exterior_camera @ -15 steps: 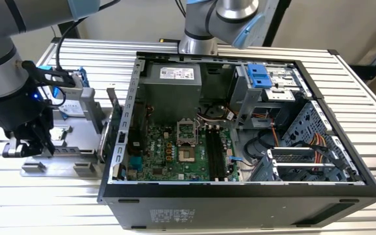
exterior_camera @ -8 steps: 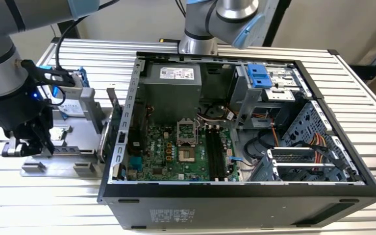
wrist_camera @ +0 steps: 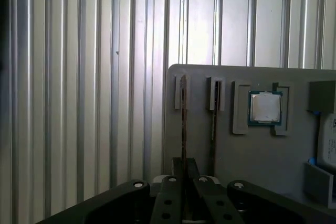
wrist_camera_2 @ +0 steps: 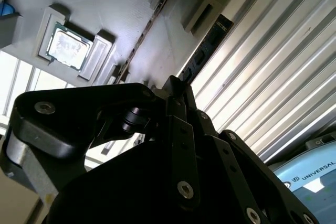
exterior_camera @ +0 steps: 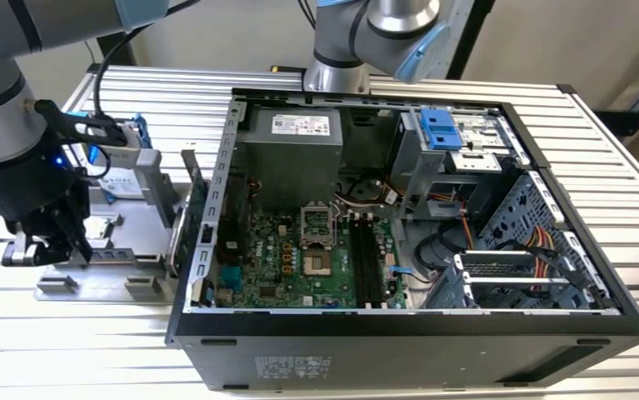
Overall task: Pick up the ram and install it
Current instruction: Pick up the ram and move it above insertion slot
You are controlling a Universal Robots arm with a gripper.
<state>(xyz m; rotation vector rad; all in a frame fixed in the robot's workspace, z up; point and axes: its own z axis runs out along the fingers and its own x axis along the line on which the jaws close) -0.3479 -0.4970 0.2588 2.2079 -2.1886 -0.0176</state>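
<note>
Grey plastic of the parts fixture (wrist_camera: 262,166) lies below the ram (wrist_camera: 183,124), which is on edge, clear of its slot, and runs straight out ahead of the fingers (wrist_camera: 176,172). In the first wrist view these look clenched on it, one on each face. A second stick (wrist_camera: 213,114) stands in the next slot, just to one side of the fingers, with the CPU chip (wrist_camera: 265,107) beyond it. Much of the ram's length reaches past the fingers, so the hold looks off-centre. I judge the ram could tilt in the fingers. A skewed hold would also meet the memory slots (exterior_camera: 366,254) in the open computer case (exterior_camera: 408,333) crooked.
</note>
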